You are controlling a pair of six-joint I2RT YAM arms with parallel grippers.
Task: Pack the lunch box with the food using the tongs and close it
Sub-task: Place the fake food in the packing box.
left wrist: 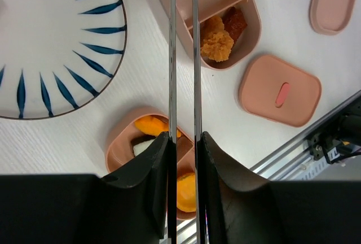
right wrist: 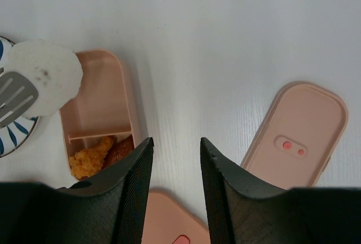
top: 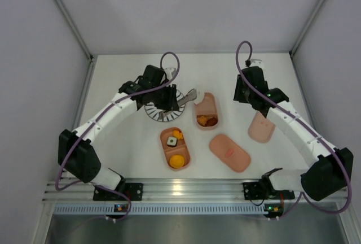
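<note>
From the top camera I take the striped plate (top: 153,112) as my mark. My left jaws (top: 167,107) hang over it, clenched on the tongs (top: 189,96), whose tips reach past the plate's right rim. The far tray (top: 206,104) of the lunch box sits on the bench (top: 124,74) just right of the plate, with fried pieces (top: 207,121) in its near compartment. The second tray (top: 162,142) lies just on my side of the plate and holds orange pieces (top: 177,161) and a dark-rimmed roll (top: 172,141). The lid with one red mark (top: 229,152) lies nearer me and to the right of the plate, beyond both trays. The red-spotted lid (top: 262,126) lies farthest right of the plate, and my right jaws (top: 243,98) hover near that lid's far end. From my left wrist, my fingers (left wrist: 155,165) press the tongs' two thin arms close together, almost parallel. The arms run out between the plate on the left and the far tray on the right. From my right wrist, those jaws stand apart with bare bench and part of the one-mark lid showing between them, grasping nothing. At the left edge, the tongs' flat slotted tip meets a white round slice (right wrist: 45,77) that overlaps the far tray's corner nearest the plate.
</note>
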